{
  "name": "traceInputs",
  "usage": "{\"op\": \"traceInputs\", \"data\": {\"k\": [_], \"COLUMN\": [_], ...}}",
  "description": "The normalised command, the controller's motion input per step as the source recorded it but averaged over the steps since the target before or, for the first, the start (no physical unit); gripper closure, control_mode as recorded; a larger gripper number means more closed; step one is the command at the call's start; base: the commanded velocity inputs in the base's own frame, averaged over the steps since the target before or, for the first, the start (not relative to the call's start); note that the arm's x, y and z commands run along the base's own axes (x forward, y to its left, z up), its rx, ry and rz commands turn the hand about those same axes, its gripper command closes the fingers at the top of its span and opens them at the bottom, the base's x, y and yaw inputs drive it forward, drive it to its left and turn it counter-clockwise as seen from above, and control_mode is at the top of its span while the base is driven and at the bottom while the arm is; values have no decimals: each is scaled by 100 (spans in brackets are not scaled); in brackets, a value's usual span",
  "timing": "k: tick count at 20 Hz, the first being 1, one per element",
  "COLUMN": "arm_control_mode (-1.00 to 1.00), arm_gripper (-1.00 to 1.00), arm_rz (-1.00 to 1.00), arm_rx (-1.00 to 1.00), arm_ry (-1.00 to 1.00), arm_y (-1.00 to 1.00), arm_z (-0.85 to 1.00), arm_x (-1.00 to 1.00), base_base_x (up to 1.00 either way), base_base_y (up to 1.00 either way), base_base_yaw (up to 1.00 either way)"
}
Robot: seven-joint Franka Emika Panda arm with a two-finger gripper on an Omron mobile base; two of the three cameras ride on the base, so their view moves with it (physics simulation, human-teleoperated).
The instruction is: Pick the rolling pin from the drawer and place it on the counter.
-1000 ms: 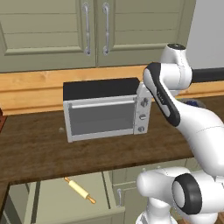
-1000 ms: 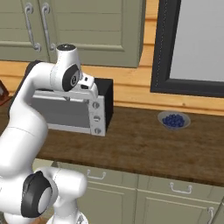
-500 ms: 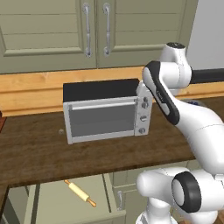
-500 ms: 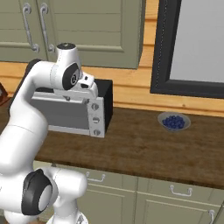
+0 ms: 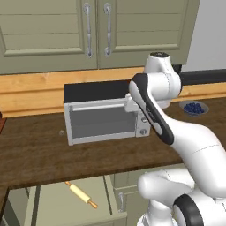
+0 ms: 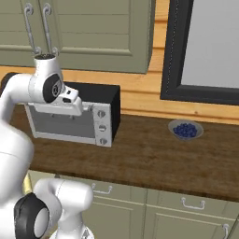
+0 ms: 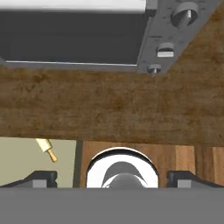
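A pale-yellow rolling pin [image 5: 80,194] with orange end pegs lies diagonally inside the open sage-green drawer [image 5: 53,207], below the front edge of the dark wood worktop [image 5: 39,154]. A silver toaster oven [image 5: 103,117] stands on the worktop. The robot's hand is raised in front of the oven, its fingers [image 7: 40,178] spread wide apart, holding nothing. A bowl of blueberries [image 6: 186,130] sits farther right.

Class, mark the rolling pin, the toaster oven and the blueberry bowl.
rolling pin [image 5: 80,193]: left base view, mid-barrel.
toaster oven [image 5: 102,122]: left base view, glass door.
blueberry bowl [image 6: 186,135]: right base view, near rim.
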Motion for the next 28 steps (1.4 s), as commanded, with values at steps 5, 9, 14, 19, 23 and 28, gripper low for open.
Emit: {"op": "traceInputs", "data": {"k": [5,9,14,19,23,28], "arm_control_mode": [-100,-100,-100,-100,-100,-100], "arm_gripper": [-100,-100,-100,-100,-100,-100], "arm_rz": [11,6,2,1,-2,-12], "arm_rx": [0,0,-1,0,0,0], "arm_ry": [21,21,13,4,0,0], "arm_y": [100,97,87,58,26,43], "arm_z": [-46,-31,-46,-39,-56,-67], "arm_x": [-40,-35,-45,-29,-36,-46], "base_base_x": [0,0,0,0,0,0], "base_base_y": [0,0,0,0,0,0], "base_base_yaw": [0,0,0,0,0,0]}}
